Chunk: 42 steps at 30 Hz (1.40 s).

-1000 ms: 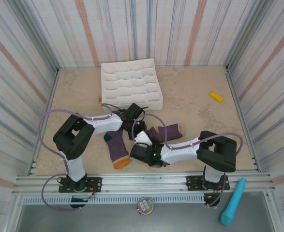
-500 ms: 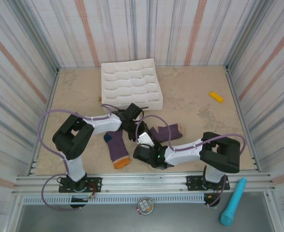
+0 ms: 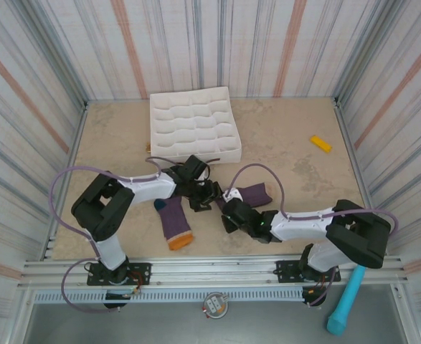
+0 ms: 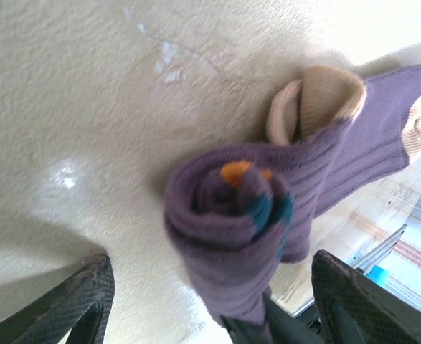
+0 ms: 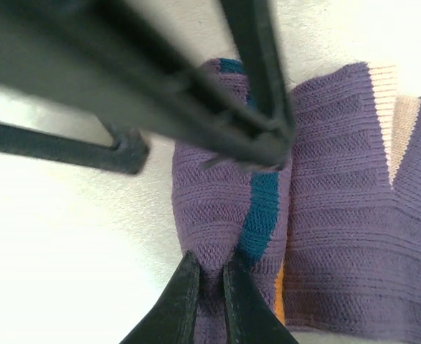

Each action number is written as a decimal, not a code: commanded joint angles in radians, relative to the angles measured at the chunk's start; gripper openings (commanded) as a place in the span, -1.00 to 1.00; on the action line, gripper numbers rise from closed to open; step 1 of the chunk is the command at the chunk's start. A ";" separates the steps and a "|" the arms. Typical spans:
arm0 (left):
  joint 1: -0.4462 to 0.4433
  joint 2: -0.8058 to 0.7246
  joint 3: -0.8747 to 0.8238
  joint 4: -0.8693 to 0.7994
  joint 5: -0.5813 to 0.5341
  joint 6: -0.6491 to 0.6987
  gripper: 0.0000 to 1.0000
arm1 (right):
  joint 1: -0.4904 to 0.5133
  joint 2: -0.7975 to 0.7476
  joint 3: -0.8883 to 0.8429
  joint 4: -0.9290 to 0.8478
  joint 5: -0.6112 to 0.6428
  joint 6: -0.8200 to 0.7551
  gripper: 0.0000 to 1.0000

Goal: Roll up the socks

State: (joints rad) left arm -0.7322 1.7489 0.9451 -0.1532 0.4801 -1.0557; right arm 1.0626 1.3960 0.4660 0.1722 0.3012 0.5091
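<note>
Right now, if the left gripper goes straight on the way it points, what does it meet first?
The rolled sock: it sits just ahead, between the open fingers of the left gripper, pinched by the right gripper. Depth is unclear.

The rolled sock (image 4: 224,215) is showing purple ribs around teal and orange, while the flat sock (image 3: 173,218) is showing an orange toe.

One purple sock (image 4: 232,215) partly rolled, teal and orange showing, other sock (image 3: 173,221) flat nearby
</note>
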 commanded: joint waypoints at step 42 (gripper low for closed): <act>-0.064 0.030 -0.028 0.264 -0.113 0.059 0.16 | -0.685 0.261 -0.254 0.410 -0.991 0.361 -1.00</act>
State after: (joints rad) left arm -0.7860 1.7569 0.8890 0.1017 0.3878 -1.0199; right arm 0.3870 1.5913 0.2630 0.7258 -0.7685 0.8337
